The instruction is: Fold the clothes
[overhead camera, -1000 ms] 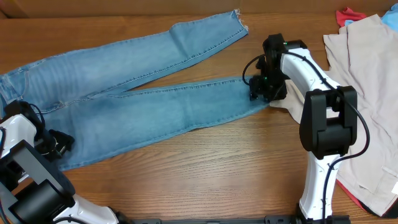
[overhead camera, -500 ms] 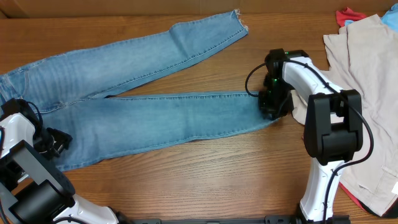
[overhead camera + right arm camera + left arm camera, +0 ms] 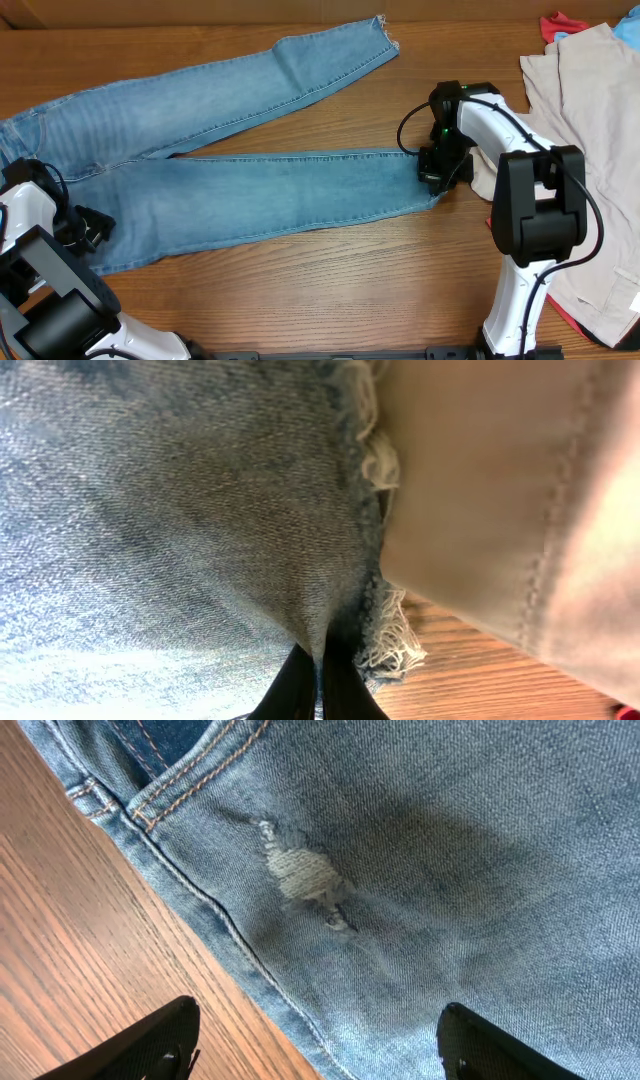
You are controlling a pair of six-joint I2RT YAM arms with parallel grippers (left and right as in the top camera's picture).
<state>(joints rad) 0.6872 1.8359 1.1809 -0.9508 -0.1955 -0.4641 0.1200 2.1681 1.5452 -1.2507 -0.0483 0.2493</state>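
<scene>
The light blue jeans (image 3: 250, 190) lie flat across the table, waist at the left and both legs running right. My right gripper (image 3: 437, 172) is at the lower leg's frayed hem, shut on a pinched fold of denim (image 3: 180, 490); its two fingers (image 3: 300, 685) meet with cloth between them. My left gripper (image 3: 95, 228) is open at the waist end. In the left wrist view it (image 3: 318, 1040) straddles the side seam, one finger over the wood and one over the denim (image 3: 420, 870), beside a small worn patch (image 3: 305, 880).
A beige garment (image 3: 590, 150) is spread at the right edge, touching the jeans' hem in the right wrist view (image 3: 500, 490). A red cloth (image 3: 560, 22) peeks out at the back right. The upper leg's hem (image 3: 385, 30) reaches the back edge.
My right gripper closed on the lower leg's hem and shifted right and nearer, pulling that leg straighter. The left gripper has stayed still.
</scene>
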